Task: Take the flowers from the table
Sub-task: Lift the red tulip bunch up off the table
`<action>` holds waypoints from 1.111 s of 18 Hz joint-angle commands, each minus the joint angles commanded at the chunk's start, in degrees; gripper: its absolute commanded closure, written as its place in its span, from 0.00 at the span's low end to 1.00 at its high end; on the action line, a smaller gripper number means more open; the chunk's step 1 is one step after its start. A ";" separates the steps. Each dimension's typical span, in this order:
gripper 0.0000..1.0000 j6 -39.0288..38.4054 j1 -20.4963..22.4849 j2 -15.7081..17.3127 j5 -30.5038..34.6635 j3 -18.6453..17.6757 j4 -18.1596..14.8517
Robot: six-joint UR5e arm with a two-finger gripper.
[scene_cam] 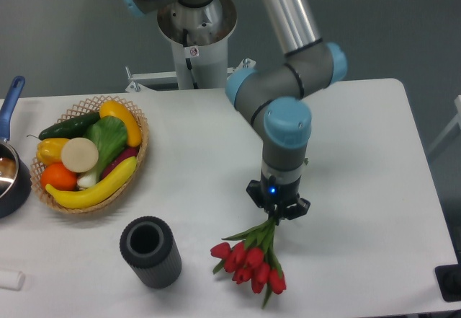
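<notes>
The flowers [248, 260] are a bunch of red tulip buds with green stems, lying near the front edge of the white table [360, 159]. The buds point toward the front and the stem ends point back, up into my gripper [276, 217]. The gripper points straight down over the stem ends and its fingers close around them. The fingertips are partly hidden by the gripper body, and I cannot tell whether the bunch rests on the table or hangs just above it.
A dark grey cylindrical holder [150, 251] stands left of the flowers. A wicker basket [94, 152] of vegetables and fruit sits at the left. A blue-handled pot [11, 166] is at the left edge. The robot base [194, 37] stands behind the table.
</notes>
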 joint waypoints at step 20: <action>0.79 -5.63 10.12 10.47 -26.31 1.67 0.09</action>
